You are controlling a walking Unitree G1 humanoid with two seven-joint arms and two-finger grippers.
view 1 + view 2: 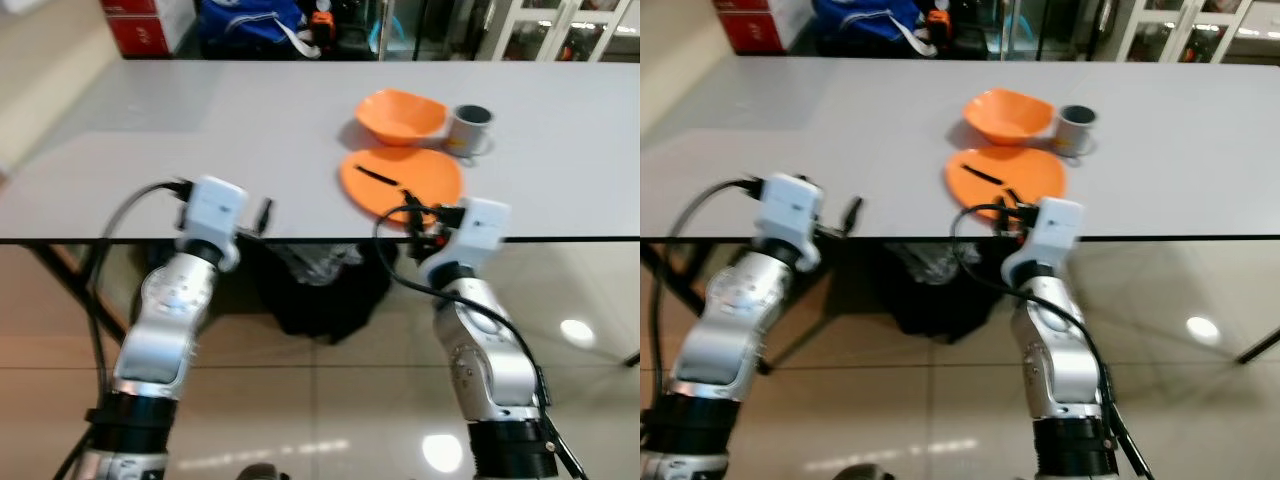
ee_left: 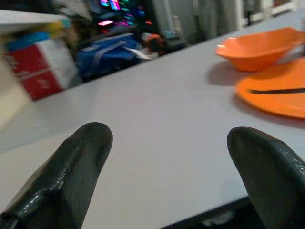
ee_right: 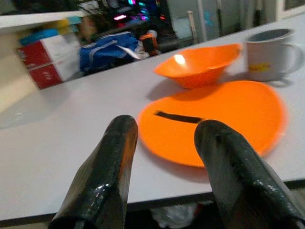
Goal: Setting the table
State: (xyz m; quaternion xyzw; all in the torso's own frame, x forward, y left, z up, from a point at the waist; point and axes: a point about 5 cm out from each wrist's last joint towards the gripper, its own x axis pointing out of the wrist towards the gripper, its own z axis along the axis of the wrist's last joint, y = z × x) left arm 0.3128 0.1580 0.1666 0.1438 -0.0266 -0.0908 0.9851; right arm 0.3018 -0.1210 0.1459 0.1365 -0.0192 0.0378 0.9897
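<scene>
From my remote station, I see both arms raised at the near edge of the grey bench (image 1: 200, 130). My right claw (image 3: 164, 143) has its fingers spread and holds nothing, at the bench edge just short of the orange plate (image 1: 402, 180), which lies flat ahead of it with a thin black strip (image 3: 178, 117) across its surface. Beyond the plate sits an orange bowl (image 1: 400, 115), touching or nearly touching the plate's far rim, and just to the bowl's right stands a grey mug (image 1: 470, 128). My left claw (image 2: 167, 157) is spread wide, empty, at the near edge well to the left of the dishes. A blue bag (image 1: 250, 20) and red boxes (image 1: 140, 25) lie past the bench's far side.
</scene>
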